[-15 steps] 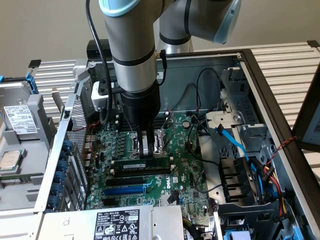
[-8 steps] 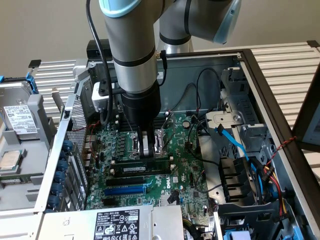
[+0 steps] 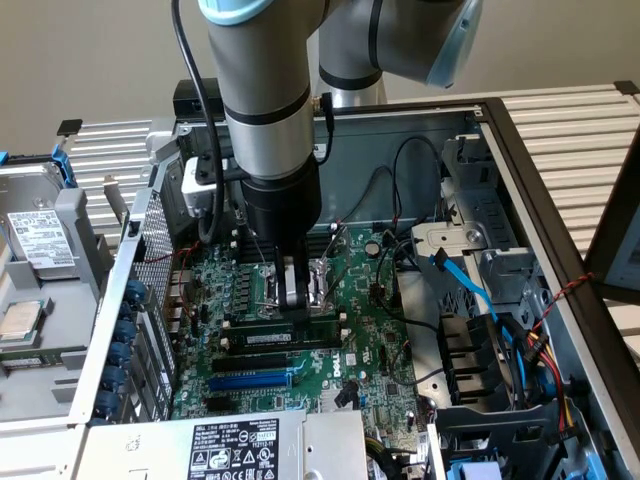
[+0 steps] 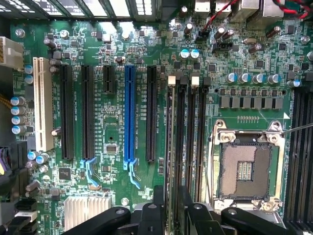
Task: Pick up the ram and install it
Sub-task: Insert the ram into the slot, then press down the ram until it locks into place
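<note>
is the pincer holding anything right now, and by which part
Nothing looks held: the ram stands seated in the motherboard, and the pincer straddles its top edge with gaps either side.

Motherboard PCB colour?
The motherboard is green; it shows best in the wrist view.

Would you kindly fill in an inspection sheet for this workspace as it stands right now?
Surface: green motherboard with an empty CPU socket, inside an open computer case on a slatted white table.
Job's things: ram stands on edge in the memory slot nearest the black expansion slot.
Clutter: power supply unit at the exterior view's front, CPU on the tray at its left.
Grippers: gripper open, jaws either side of the ram.
Cables: blue data cable, black wires and red-and-black wires at the exterior view's right.
Surroundings: hard drive at the exterior view's left.
</note>
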Action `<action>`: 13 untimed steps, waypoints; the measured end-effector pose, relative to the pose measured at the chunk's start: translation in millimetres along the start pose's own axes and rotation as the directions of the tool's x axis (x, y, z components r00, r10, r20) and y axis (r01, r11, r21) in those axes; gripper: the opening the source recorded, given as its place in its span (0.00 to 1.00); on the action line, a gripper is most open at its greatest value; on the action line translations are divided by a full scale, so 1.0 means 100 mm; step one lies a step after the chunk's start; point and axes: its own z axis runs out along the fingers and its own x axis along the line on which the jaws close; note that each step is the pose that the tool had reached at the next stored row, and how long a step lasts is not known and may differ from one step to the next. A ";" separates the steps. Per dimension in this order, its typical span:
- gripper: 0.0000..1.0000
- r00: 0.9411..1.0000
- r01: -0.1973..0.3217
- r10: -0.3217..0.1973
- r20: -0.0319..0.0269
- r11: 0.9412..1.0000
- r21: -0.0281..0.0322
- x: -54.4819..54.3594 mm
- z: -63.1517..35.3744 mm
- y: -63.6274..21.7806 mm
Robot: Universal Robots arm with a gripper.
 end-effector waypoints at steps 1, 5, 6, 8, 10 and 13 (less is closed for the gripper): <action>0.26 1.000 0.000 0.000 0.000 1.000 -0.001 0.00 -0.009 -0.004; 0.26 1.000 0.000 0.000 0.000 1.000 -0.001 0.00 -0.013 -0.006; 0.26 1.000 0.000 0.000 0.000 1.000 -0.001 0.00 -0.013 -0.006; 0.26 1.000 0.000 0.000 0.000 1.000 -0.001 0.00 -0.013 -0.005; 0.26 1.000 0.000 0.000 0.000 1.000 -0.001 0.00 -0.013 -0.006; 0.26 1.000 0.000 0.000 0.000 1.000 -0.001 0.00 -0.013 -0.005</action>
